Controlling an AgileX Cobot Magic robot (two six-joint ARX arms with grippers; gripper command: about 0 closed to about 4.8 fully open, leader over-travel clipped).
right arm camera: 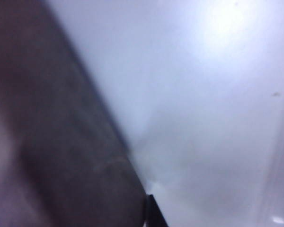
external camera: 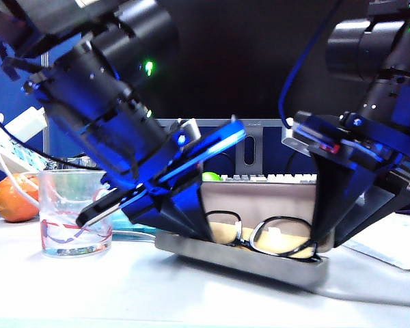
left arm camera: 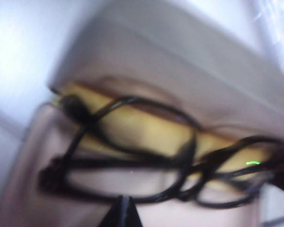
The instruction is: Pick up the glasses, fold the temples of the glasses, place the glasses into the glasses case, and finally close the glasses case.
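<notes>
The glasses case (external camera: 260, 263) lies open on the table with its lid (external camera: 260, 198) standing up at the back. The black-framed glasses (external camera: 273, 239) lie inside on the yellowish lining. In the left wrist view the glasses (left arm camera: 189, 156) show blurred, the temples (left arm camera: 109, 163) folded across behind the lenses. My left gripper (external camera: 191, 229) is shut and empty at the case's left end, its tips (left arm camera: 122, 210) just short of the frame's rim. My right gripper (external camera: 326, 236) is down at the case's right end. One finger (right arm camera: 153, 215) lies against the grey case (right arm camera: 61, 142); the other is in view just beyond its right end.
A clear ribbon-printed tumbler (external camera: 72, 212) stands left of the case, with an orange fruit (external camera: 14, 198) and a white power strip (external camera: 7, 147) beyond it. A keyboard (external camera: 273, 178) and monitor stand (external camera: 249, 154) are behind. A pale packet (external camera: 389, 239) lies at the right.
</notes>
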